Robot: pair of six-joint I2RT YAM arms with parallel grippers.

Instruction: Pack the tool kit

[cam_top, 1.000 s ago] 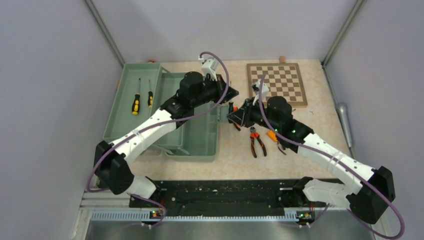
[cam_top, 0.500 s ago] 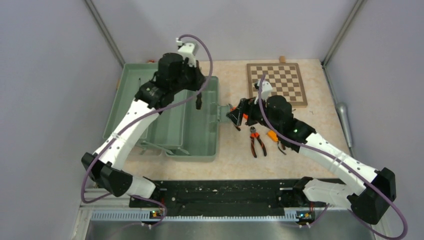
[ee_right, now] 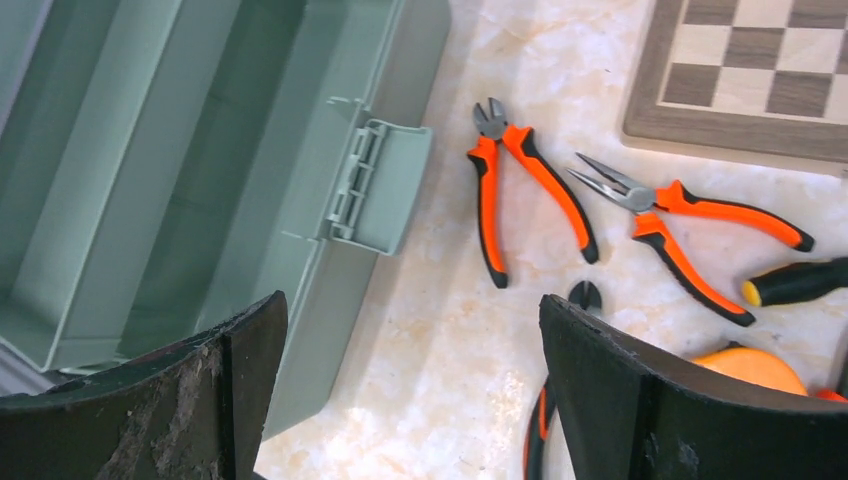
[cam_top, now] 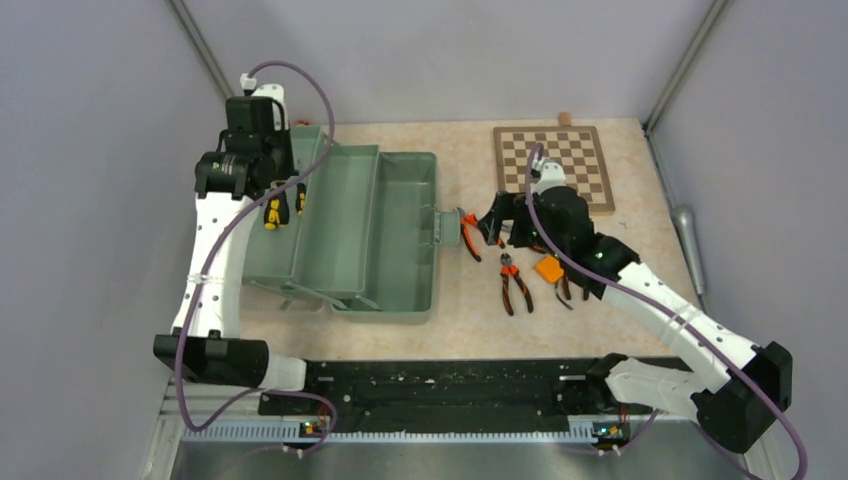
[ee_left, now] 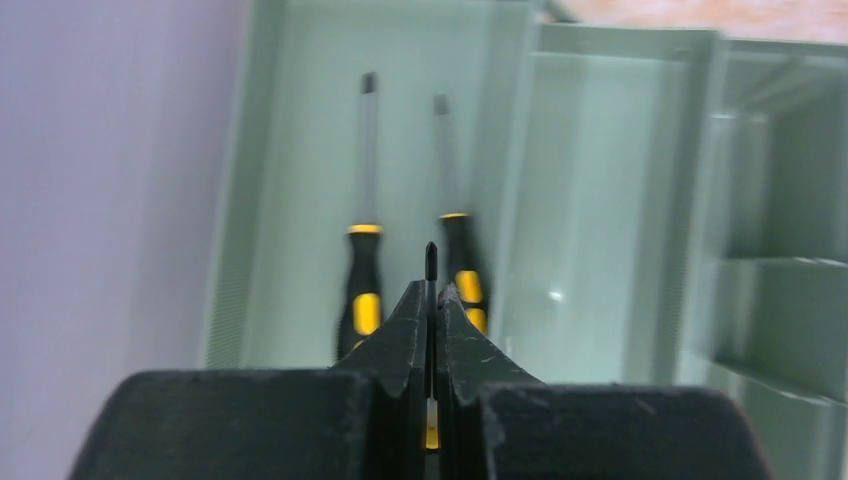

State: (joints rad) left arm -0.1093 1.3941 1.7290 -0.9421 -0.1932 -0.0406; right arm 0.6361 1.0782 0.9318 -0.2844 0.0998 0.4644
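Step in hand: stowing screwdrivers. Left tool (ee_left: 432,292) is clenched on a thin screwdriver (ee_left: 431,255) and hangs over the far-left compartment of the toolbox (cam_top: 400,270), at 10 o'clock on the desk (cam_top: 470,320). Two screwdrivers (ee_left: 362,290) lie there side by side. Right tool (ee_right: 410,305) is released and holds nothing, above the orange pliers (ee_right: 545,185) at 3 o'clock of the latch. Tape measure (ee_right: 750,368) is on the desk nearby. Next, probably: lower the left tool and let go beside the pair. The right tool then needs to drop squarely over one pliers handle.
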